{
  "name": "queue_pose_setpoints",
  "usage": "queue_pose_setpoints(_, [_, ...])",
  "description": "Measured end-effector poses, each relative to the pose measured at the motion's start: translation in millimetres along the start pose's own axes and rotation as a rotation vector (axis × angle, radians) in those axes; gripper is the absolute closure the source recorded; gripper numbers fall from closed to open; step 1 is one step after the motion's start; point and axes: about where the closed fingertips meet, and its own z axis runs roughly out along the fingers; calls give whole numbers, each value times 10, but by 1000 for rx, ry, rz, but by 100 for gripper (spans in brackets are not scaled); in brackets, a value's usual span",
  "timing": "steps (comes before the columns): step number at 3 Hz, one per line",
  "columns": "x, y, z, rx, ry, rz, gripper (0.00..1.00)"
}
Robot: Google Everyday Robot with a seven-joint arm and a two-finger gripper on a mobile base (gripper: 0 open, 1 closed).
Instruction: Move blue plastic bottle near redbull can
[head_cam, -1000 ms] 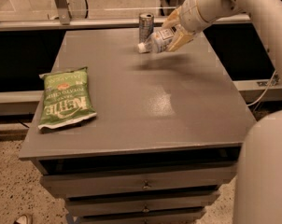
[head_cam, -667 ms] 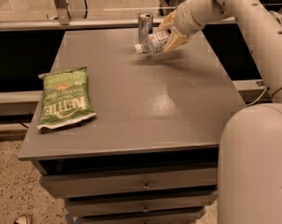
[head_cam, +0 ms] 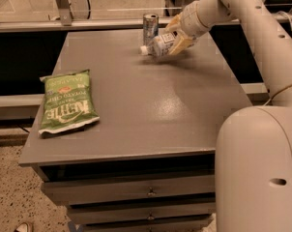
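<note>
Clear bottle (head_cam: 160,44) in gripper (head_cam: 177,36), nearer can (head_cam: 150,27)

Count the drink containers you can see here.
2. The redbull can stands at the table's far edge; the blue plastic bottle lies sideways in the gripper, beside the can.

The single camera looks down and forward from beside the robot's body (head_cam: 257,168) across the table (head_cam: 151,105), fairly close; the gripper (head_cam: 175,35) is letting go of the blue plastic bottle (head_cam: 158,45) near the far edge
</note>
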Motion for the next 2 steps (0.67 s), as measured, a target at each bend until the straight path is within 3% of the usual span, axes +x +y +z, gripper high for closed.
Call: queue_pose_setpoints(2, [4, 57, 77, -39, -13, 13, 5])
